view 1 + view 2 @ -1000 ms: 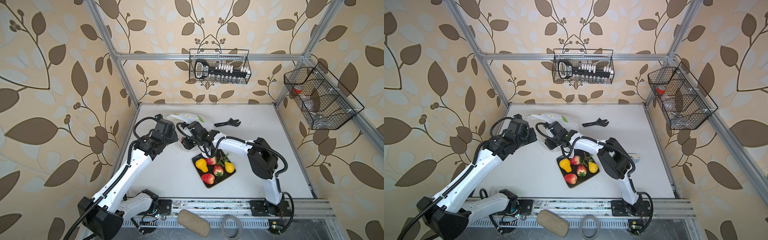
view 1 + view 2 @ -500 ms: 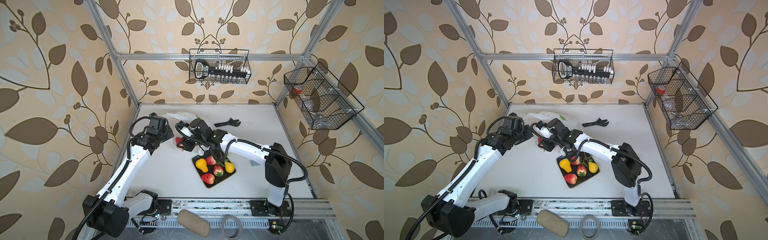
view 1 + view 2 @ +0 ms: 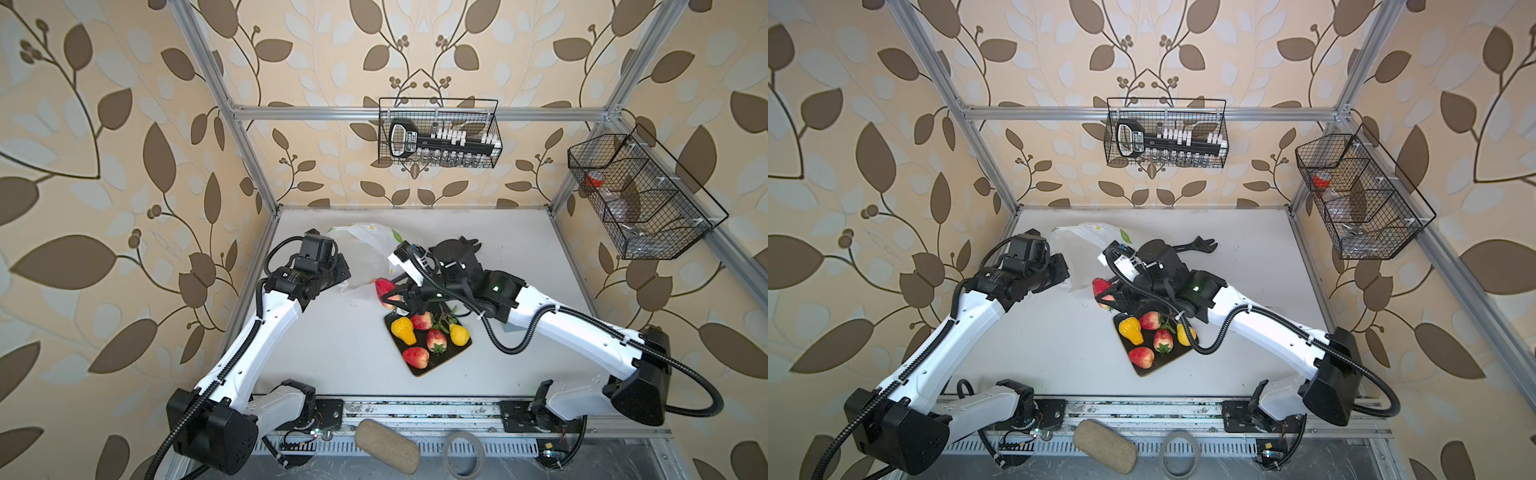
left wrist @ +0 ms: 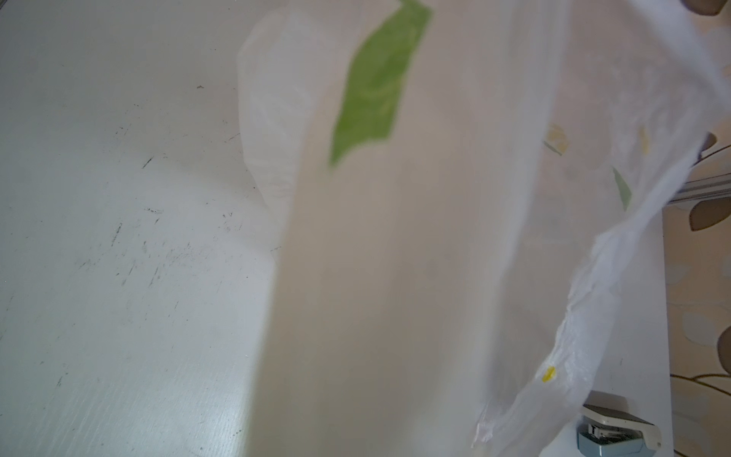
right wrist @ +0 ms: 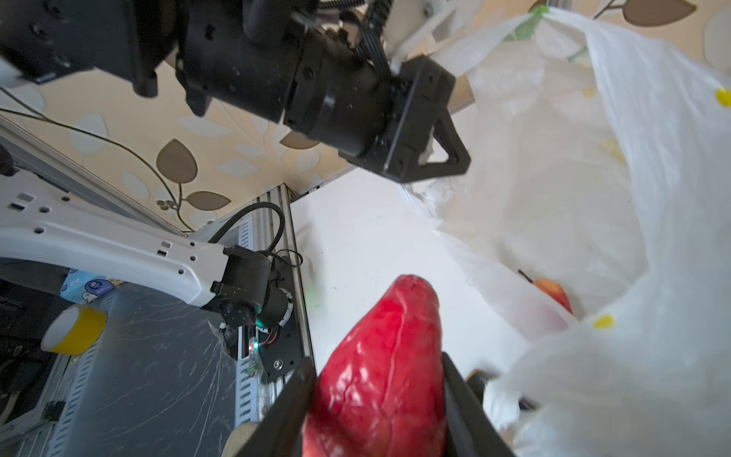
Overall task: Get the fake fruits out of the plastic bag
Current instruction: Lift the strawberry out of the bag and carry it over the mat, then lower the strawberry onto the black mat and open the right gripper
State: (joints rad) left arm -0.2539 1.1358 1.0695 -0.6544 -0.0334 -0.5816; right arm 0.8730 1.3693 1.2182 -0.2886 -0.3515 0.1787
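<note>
Within the last second the right gripper point(image 5: 377, 366) has drawn a glossy, tapered red fruit point(image 3: 384, 288) out of the bag point(image 3: 365, 249) and pinches it near the black tray point(image 3: 441, 361). The tray carries five fruits point(image 3: 436, 340), and one orange-red fruit point(image 5: 552, 294) remains inside. The left gripper point(image 5: 455, 160) is pressed together on the thin, crinkly, translucent film.

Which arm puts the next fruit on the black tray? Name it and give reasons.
Right. The right gripper grips the red fruit close to the black tray; the left gripper is shut on the plastic bag, holding it up.
</note>
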